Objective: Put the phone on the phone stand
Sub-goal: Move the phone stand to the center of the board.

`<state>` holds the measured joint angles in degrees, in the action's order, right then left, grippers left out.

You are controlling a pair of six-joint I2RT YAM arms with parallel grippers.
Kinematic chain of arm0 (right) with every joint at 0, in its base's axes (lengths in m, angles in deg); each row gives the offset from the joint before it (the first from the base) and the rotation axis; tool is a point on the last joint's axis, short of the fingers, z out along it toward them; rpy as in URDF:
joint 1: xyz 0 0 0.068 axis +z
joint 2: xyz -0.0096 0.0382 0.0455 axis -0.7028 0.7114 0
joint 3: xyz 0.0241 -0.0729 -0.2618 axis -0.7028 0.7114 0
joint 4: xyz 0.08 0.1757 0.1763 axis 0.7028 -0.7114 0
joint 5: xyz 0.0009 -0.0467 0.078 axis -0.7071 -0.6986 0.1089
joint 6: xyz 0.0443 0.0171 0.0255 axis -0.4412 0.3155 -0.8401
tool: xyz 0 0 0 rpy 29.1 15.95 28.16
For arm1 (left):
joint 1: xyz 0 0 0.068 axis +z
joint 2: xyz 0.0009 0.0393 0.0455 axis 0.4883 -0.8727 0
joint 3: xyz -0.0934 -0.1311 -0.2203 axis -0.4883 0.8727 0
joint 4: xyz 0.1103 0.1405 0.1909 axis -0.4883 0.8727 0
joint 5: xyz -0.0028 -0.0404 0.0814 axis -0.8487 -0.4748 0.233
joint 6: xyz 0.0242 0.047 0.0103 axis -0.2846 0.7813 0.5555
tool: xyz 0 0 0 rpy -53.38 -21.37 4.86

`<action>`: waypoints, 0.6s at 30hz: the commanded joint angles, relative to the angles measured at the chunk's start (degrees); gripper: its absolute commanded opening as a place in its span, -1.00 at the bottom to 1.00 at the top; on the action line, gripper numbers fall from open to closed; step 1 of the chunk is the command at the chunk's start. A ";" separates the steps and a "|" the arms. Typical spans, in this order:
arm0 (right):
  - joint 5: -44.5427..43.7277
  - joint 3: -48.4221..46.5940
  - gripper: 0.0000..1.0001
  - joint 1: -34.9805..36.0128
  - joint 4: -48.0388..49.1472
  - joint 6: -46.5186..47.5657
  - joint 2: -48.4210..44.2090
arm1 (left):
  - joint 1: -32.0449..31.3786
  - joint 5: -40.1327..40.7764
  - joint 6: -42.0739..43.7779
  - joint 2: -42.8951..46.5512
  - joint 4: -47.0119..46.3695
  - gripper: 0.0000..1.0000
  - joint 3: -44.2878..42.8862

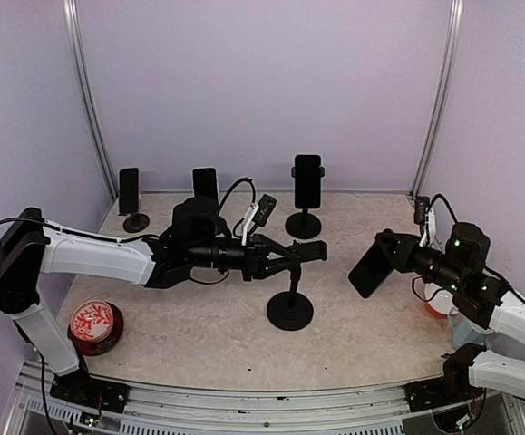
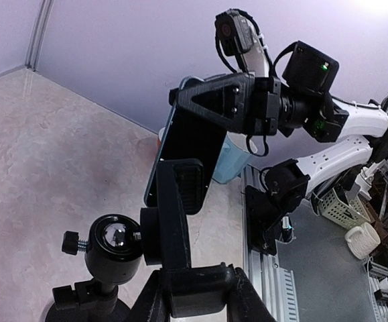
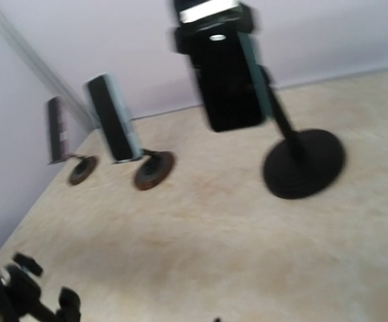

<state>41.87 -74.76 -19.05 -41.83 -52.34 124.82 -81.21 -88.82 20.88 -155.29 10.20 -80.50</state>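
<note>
Step in hand: carrying the phone to its mount; not yet seated. My right pincer (image 1: 396,254) is pressed together on the phone (image 1: 369,268), which hangs tilted in the air to the right of the phone stand (image 1: 291,306), apart from it. My left pincer (image 1: 287,257) pinches the stand's cradle (image 2: 177,201), steadying it. The phone is a slim dark slab with a black face and a bluish side edge. Next move, in my judgement: align the phone with the cradle and seat it without tipping the base.

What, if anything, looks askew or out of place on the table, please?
The empty phone stand's cradle lies tipped roughly level, held by the left end effector, unlike the upright loaded stand behind it. Nothing looks spilled or damaged.
</note>
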 commanded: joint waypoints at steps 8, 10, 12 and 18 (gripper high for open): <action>22.41 -8.35 -1.00 -0.57 3.08 5.89 -1.68 | -7.58 0.79 6.96 17.73 -1.89 -1.00 9.76; 25.53 -8.83 -1.00 -0.51 4.23 5.76 -1.85 | -9.34 1.57 7.40 19.87 -1.48 -1.00 11.53; 28.92 -9.03 -1.00 -0.53 6.01 5.18 -2.25 | -10.80 1.95 7.48 21.86 -1.39 -1.00 13.46; 36.54 -9.21 -1.00 -0.19 13.66 1.08 -3.67 | -14.37 5.30 7.12 27.95 -0.39 -1.00 19.45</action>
<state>70.86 -81.29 -19.07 -37.74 -48.39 123.09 -94.02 -86.61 26.10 -131.91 13.63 -63.26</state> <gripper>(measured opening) 0.091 0.232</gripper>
